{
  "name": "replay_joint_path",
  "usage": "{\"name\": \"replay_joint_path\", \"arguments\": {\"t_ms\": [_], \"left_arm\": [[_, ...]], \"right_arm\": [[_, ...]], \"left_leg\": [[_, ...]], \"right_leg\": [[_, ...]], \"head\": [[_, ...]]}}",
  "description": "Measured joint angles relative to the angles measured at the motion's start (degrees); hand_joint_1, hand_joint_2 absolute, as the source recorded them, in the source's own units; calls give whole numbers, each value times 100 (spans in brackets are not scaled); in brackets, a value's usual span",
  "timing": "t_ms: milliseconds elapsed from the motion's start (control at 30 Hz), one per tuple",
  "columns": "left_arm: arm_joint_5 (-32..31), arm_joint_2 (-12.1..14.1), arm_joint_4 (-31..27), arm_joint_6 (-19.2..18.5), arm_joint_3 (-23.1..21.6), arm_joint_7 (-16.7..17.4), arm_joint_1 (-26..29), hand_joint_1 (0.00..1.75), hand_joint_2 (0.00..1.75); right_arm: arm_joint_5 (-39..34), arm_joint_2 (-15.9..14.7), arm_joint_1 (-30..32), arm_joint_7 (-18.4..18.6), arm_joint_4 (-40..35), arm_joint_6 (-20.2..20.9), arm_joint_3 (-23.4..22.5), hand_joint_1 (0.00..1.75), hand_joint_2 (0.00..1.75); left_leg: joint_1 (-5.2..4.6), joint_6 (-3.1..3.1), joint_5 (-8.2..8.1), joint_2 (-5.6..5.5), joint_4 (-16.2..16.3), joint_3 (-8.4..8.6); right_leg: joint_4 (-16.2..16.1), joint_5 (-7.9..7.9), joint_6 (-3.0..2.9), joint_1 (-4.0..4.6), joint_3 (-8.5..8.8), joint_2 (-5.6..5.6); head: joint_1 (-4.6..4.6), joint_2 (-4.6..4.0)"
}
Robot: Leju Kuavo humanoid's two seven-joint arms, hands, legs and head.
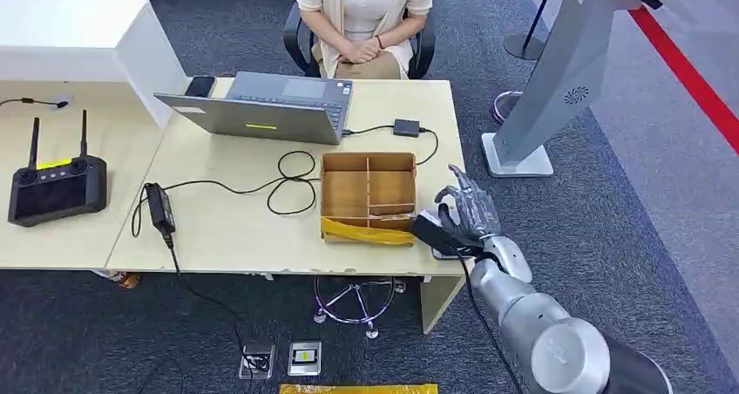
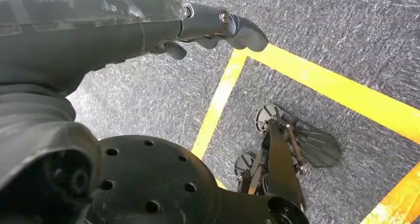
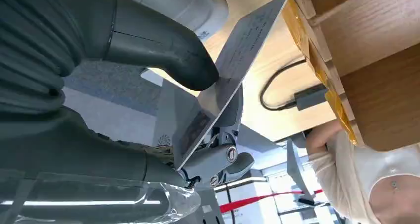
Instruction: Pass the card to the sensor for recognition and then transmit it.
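Grey right hand point(image 3: 148, 85) pinches one card point(image 3: 233, 70) beside one cardboard box point(image 1: 367, 193)

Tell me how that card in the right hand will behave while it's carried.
The card looks thin and flat with straight edges, so probably stiff and light. Its face seems glossy, so it may slip, since the right hand pinches it between the thumb and fingers near one end. Being held edge-on, a bump against the cardboard box could twist it loose.

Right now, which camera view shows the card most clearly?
The right wrist view: the card appears large, pinched between the right hand's thumb and fingers. In the head view the hand mostly hides it. The left wrist view looks at the floor.
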Motion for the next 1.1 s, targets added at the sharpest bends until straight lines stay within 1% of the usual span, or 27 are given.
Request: {"name": "replay_joint_path", "arguments": {"t_ms": [100, 267, 467, 633, 1000, 1100], "left_arm": [[22, -18, 0, 39, 0, 0, 0, 0, 0], [81, -39, 0, 103, 0, 0, 1, 0, 0], [177, -61, 0, 111, 4, -39, 2, 0, 0], [258, -68, 0, 103, 39, -131, 2, 0, 0], [341, -83, 0, 103, 87, -195, 2, 0, 0], [380, -83, 2, 103, 118, -205, 3, 0, 0]], "right_arm": [[0, 2, 4, 7, 0, 42, 39, 175, 175], [-2, -13, -26, 164, 0, 44, 41, 175, 175], [-2, -148, -196, 221, 0, -9, 41, 175, 175], [-2, -230, -212, 275, 0, -13, 41, 175, 175], [-2, -389, -211, 289, 0, -9, 41, 175, 175], [-2, -431, -211, 265, 0, -79, 42, 175, 175]], "left_leg": [[0, 0, 0, 0, 0, 0], [0, 0, 0, 0, 0, 1], [0, 0, 0, 0, 1, 1], [0, 0, 0, 1, 1, 2], [0, 0, 0, 0, 1, 1], [0, 0, 0, 0, 1, 2]], "right_leg": [[0, 0, 0, 0, 0, 0], [0, 0, 0, 0, 0, 1], [0, 0, 0, 0, 1, -1], [0, 0, 0, 0, -1, 2], [0, 0, 0, 0, 1, 1], [0, 0, 0, 0, 0, 2]], "head": [[0, 0], [0, 0], [0, 0], [0, 0], [0, 0], [0, 0]]}}
